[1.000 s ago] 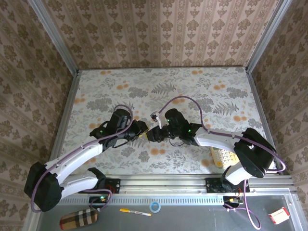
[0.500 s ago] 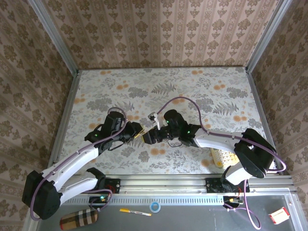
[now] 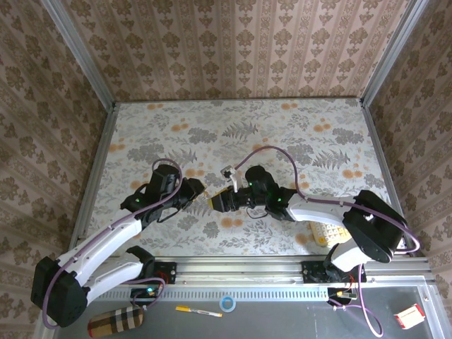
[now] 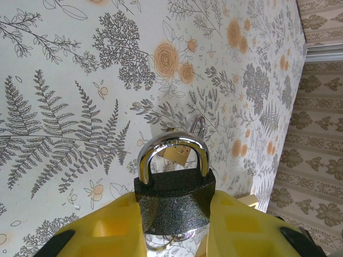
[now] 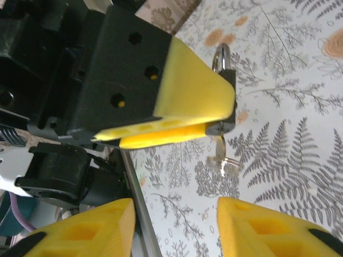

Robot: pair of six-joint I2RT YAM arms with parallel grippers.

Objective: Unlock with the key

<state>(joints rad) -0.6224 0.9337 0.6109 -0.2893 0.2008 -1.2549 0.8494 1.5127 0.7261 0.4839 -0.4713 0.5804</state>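
Presently: the left gripper (image 4: pixel 174 210) is clamped on the body of one dark, speckled padlock (image 4: pixel 172 184). Its yellow fingers (image 4: pixel 107 227) press on either side. The silver shackle (image 4: pixel 172 147) points away from the wrist, toward the middle of that frame, and both of its legs enter the body.

The key (image 5: pixel 220 145) shows in the right wrist view, lower right of centre. It hangs straight down from the underside of the padlock body, just below the left gripper's yellow fingertip. A thin wire ring (image 5: pixel 229 164) dangles at its lower end. Whether the blade sits fully in the keyhole cannot be told. No finger touches the key.

The right gripper (image 5: pixel 176 208) has its fingers spread wide along the bottom edge of the frame, with nothing between them. The key sits above that gap, near both tips but apart from them.

Count: padlocks 2, key 1, ring 1, grippers 2.

In the left wrist view, past the shackle, there is a small brass-coloured padlock (image 4: pixel 174 153) with a thin shackle.

In the top view the two grippers meet nose to nose, just below centre, over the floral table (image 3: pixel 318 134).
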